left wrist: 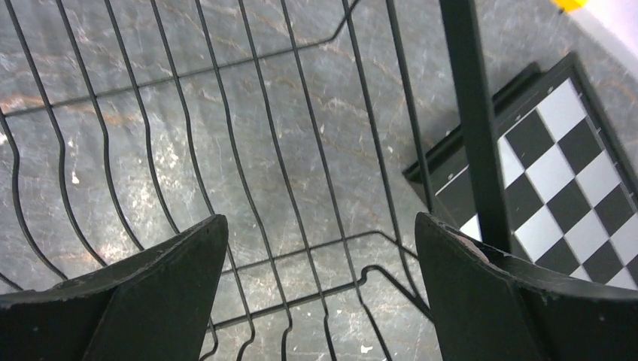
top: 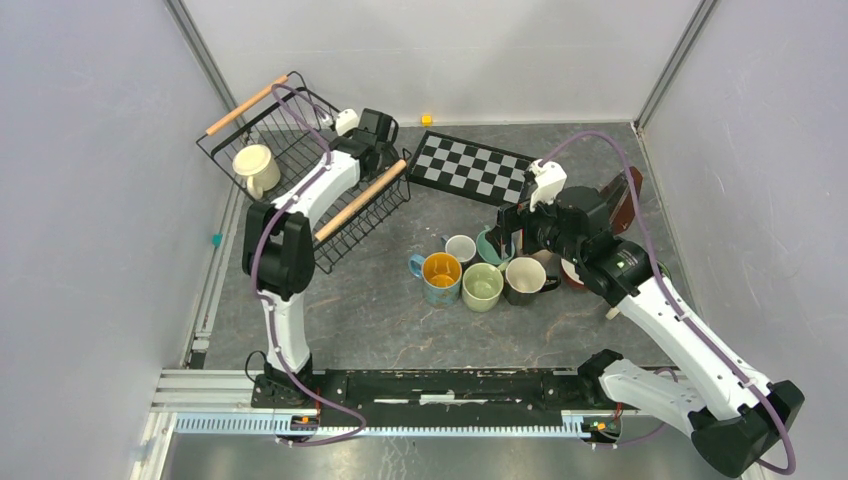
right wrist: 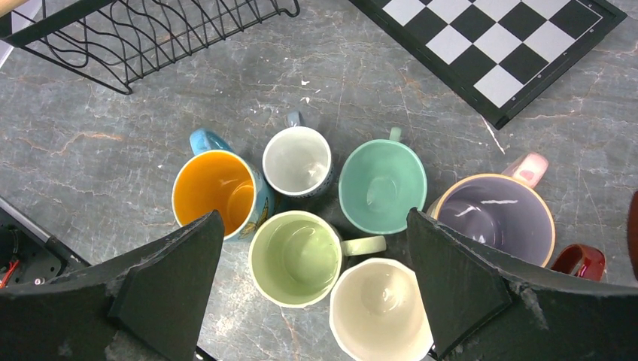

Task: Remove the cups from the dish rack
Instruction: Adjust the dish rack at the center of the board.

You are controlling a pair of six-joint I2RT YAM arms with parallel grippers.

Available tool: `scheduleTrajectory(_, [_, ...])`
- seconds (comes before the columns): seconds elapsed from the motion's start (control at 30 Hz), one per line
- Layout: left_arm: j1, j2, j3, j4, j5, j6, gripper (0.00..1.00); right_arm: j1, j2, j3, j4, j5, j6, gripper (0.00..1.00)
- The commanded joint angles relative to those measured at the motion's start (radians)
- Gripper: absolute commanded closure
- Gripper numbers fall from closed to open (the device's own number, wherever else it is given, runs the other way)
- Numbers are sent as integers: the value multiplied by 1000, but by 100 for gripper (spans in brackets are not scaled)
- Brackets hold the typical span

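At the far left of the table [top: 400,320], the dish rack [top: 290,150] holds one cream mug [top: 256,168] in its left part, apparently upside down, its handle turned to the near side. The left claw [left wrist: 320,226] hangs over the rack's right end, fingers apart and gripping nothing, only bare wire beneath, well apart from that mug. To pick well, I judge it should travel left across the rack, drop one finger on each side of the mug, away from the handle, close firmly, then lift straight up clear of the wire wall and the wooden rod handle [top: 360,200]. The right claw [right wrist: 314,214], also spread and empty, hovers above the cluster of mugs [right wrist: 295,258] right of the rack, so set down beside the blue mug [right wrist: 218,192], not among them
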Motion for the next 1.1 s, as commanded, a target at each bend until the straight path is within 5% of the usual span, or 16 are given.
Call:
scheduleTrajectory(0.0, [-46,30,81,-19,-12,-48,0,4,-23,-10,17,28,6,2])
scheduleTrajectory(0.67, [-214,144,164,-71,-40,-131,0,4,-46,-33,8,34,4,2])
scheduleTrajectory(1.07, [-238,65,107,-78,-73,-173,0,4,-48,-35,13,44,5,2])
